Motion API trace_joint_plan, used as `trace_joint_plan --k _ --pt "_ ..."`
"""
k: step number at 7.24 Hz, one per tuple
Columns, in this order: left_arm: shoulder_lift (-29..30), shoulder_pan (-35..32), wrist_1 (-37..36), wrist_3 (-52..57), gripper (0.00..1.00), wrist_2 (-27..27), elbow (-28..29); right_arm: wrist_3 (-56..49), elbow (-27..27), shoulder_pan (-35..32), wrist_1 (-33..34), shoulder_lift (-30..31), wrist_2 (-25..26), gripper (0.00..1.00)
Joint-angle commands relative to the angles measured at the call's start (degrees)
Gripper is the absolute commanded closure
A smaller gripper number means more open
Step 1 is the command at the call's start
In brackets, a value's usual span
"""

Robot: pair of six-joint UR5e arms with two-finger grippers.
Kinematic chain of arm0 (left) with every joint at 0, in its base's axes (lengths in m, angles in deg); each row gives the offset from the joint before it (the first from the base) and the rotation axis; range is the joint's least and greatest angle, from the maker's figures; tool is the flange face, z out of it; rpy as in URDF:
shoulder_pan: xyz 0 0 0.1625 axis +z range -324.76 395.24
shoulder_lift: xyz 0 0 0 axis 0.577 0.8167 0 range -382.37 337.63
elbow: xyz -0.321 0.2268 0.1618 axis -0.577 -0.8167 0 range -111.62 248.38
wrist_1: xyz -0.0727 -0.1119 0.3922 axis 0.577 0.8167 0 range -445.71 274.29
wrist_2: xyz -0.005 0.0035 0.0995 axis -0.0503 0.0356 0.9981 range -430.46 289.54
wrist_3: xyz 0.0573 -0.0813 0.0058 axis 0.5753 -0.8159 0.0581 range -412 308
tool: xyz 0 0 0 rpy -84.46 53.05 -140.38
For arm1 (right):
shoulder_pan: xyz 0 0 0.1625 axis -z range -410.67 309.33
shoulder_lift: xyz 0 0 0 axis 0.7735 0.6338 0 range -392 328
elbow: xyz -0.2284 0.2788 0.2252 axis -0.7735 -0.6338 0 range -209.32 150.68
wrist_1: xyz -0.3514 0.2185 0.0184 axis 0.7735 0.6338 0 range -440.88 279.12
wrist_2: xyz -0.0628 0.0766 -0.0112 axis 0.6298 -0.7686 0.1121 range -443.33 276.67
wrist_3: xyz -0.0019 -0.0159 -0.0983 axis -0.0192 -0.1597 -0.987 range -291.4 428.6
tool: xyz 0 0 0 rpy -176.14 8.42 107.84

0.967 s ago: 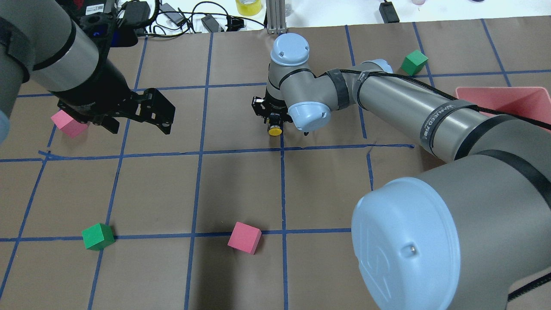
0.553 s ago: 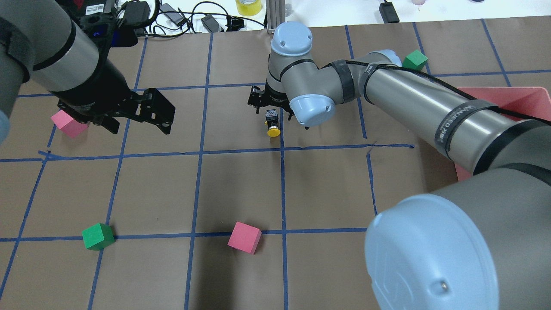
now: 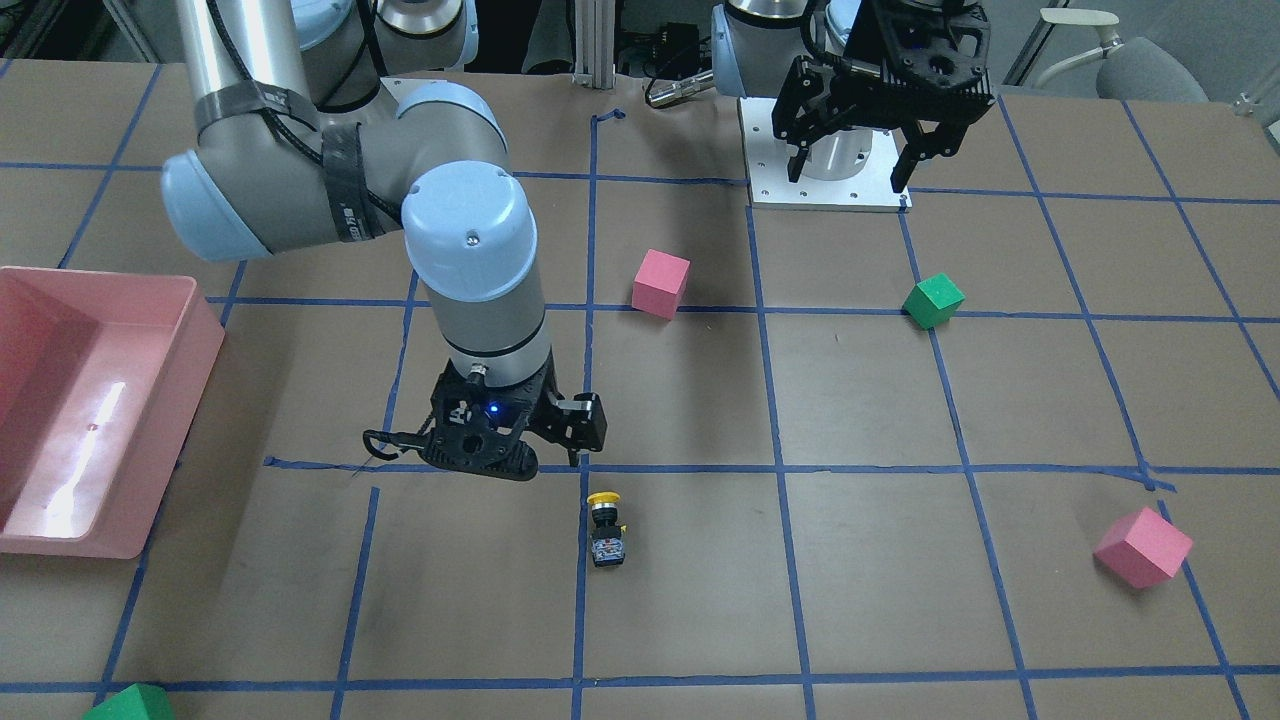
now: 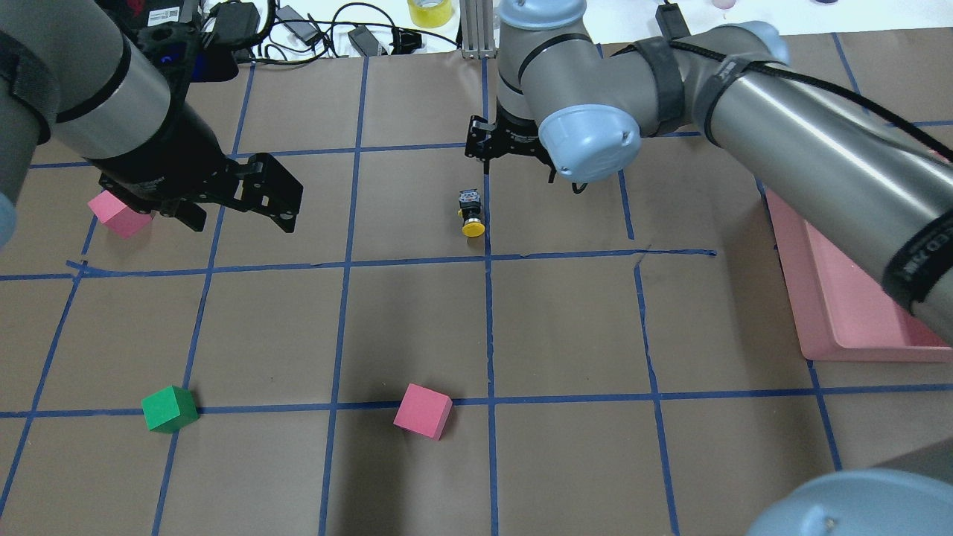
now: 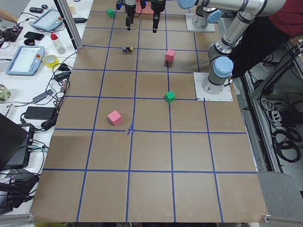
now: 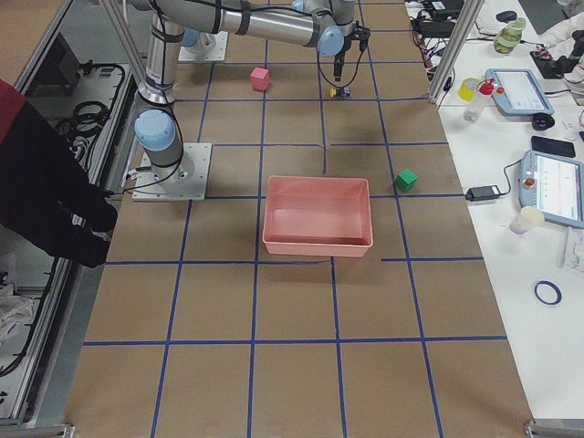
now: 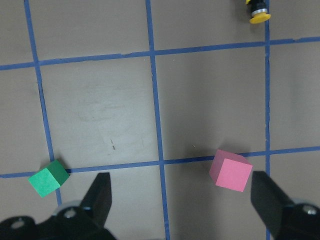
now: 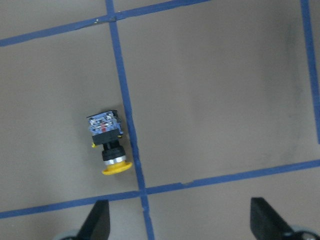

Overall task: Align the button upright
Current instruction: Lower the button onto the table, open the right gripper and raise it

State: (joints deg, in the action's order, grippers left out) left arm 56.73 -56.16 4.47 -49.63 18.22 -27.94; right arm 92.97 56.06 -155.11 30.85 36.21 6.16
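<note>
The button lies on its side on the brown paper beside a blue tape line, its yellow cap towards the robot. It also shows in the front view and the right wrist view. My right gripper hangs open and empty above the table, just beyond the button and apart from it; in the right wrist view the button sits above the tip of its left finger. My left gripper is open and empty at the left, and its wrist view shows the button at the top edge.
A pink cube and a green cube sit near the front. Another pink cube lies under the left arm. A pink bin stands at the right. Cables lie along the far edge.
My right gripper has let go of the button, risen and moved a little away. The button stays on its side. The left arm has not moved.
</note>
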Motion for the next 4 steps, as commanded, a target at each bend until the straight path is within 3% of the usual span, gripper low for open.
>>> trace_joint_plan --k 1,4 --pt "0.0 0.0 0.0 0.0 0.0 0.0 0.0 -11.11 1.45 7.29 -6.59 6.12 0.69 0.0" --pt "-0.09 0.0 0.09 0.0 0.0 0.09 0.0 -16.27 3.3 10.22 -8.26 11.94 1.74 0.0"
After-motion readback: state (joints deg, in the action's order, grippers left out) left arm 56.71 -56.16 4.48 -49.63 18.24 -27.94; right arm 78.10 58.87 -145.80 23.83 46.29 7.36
